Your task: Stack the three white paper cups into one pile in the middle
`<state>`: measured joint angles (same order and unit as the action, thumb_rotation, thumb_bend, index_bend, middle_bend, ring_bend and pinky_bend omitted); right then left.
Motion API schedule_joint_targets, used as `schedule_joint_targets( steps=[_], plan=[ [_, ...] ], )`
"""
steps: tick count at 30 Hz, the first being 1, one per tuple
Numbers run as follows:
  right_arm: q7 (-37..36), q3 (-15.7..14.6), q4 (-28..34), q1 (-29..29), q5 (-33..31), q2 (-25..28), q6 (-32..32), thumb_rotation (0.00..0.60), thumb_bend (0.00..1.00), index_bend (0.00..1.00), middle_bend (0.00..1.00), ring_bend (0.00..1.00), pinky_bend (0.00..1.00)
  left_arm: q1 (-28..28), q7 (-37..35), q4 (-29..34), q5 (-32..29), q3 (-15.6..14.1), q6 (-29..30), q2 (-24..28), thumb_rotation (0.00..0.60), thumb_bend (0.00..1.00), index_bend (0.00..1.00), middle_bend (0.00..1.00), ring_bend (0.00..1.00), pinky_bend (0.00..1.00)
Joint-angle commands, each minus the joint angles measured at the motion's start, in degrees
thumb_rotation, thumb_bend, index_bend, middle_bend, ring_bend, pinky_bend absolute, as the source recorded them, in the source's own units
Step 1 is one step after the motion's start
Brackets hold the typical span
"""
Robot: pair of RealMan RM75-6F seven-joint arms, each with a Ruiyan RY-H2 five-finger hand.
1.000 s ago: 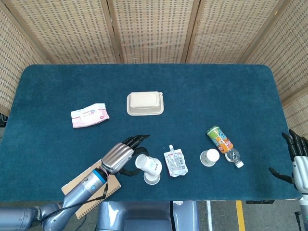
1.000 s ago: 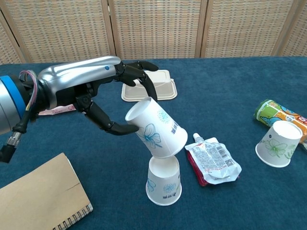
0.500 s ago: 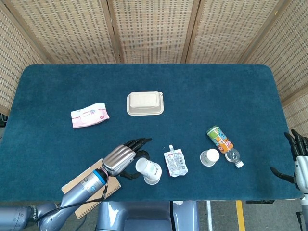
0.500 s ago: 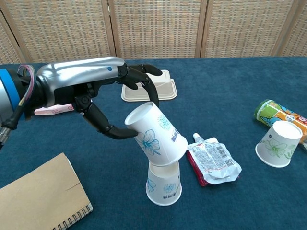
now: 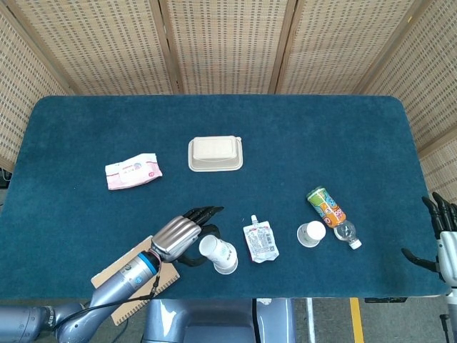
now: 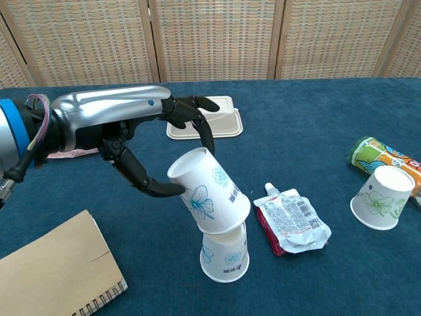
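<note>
My left hand [image 5: 177, 234] [image 6: 112, 125] holds a white paper cup [image 5: 217, 251] [image 6: 209, 192] with a blue flower print, thumb against its side and fingers arched over the top. The cup is tilted, mouth toward the lower right, and its mouth end rests on top of a second white cup [image 6: 223, 255] standing on the cloth near the front edge. The third white cup [image 5: 311, 234] [image 6: 380, 197] stands alone to the right, beside a bottle. Far off at the table's right edge, my right hand [image 5: 443, 239] hangs with its fingers spread, holding nothing.
A silver pouch [image 5: 260, 241] [image 6: 293, 224] lies just right of the two cups. The colourful bottle [image 5: 332, 214] [image 6: 381, 158] lies by the third cup. A beige lidded box [image 5: 215, 153], a pink wipes pack [image 5: 133, 171] and a brown notebook [image 6: 56, 270] lie around.
My left hand has lowered the tilted cup and drawn it slightly nearer, so its mouth end now sits lower over the standing cup. The right hand has barely moved.
</note>
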<state>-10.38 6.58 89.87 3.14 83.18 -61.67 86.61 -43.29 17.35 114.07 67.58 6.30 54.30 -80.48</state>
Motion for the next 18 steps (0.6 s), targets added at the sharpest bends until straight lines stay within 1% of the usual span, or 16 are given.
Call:
schedule_joint_targets(
  steps=[1,5,8,10,12,16,18],
  plan=[
    [-0.1,0.0,-0.2,0.0,-0.3,0.0,-0.3,0.6,0.0,0.0,0.0,0.0,0.0,-0.2,-0.4,-0.4,0.1,0.0,-0.1,-0.4,0.6,0.31,0.43,0.0,0.0,0.1],
    [-0.6,0.2,-0.2,0.0,-0.7,0.3,-0.6,0.6,0.0,0.0,0.0,0.0,0.0,-0.6,-1.0,-0.6,-0.2,0.1,-0.6,-1.0,0.6,0.31,0.42,0.0,0.0,0.09],
    [-1.0,0.4,-0.4,-0.1,-0.8,0.4,-0.5,0.6,0.0,0.0,0.0,0.0,0.0,-1.0,-1.2,-0.3,-1.0,0.0,-1.5,-0.9,0.6,0.31,0.34,0.0,0.0,0.09],
    [-1.2,0.3,-0.6,-0.1,-0.7,0.5,-0.4,0.6,0.0,0.0,0.0,0.0,0.0,-1.4,-0.9,-0.2,-1.9,-0.1,-2.2,-0.6,0.6,0.31,0.26,0.0,0.0,0.09],
    [-1.3,0.3,-0.6,-0.1,-0.7,0.5,-0.6,0.6,0.0,0.0,0.0,0.0,0.0,-1.9,-0.4,0.0,-2.8,-0.1,-2.7,-0.3,0.6,0.3,0.21,0.0,0.0,0.09],
    [-1.6,0.3,-0.6,0.0,-0.7,0.5,-0.7,0.6,0.0,0.0,0.0,0.0,0.0,-2.2,0.4,0.3,-3.6,0.0,-2.3,-0.1,0.6,0.3,0.15,0.0,0.0,0.09],
    [-1.6,0.3,-0.6,0.0,-0.7,0.5,-0.8,0.6,0.0,0.0,0.0,0.0,0.0,-2.3,0.7,0.5,-3.9,-0.2,-2.2,0.1,0.6,0.29,0.15,0.0,0.0,0.09]
  ],
)
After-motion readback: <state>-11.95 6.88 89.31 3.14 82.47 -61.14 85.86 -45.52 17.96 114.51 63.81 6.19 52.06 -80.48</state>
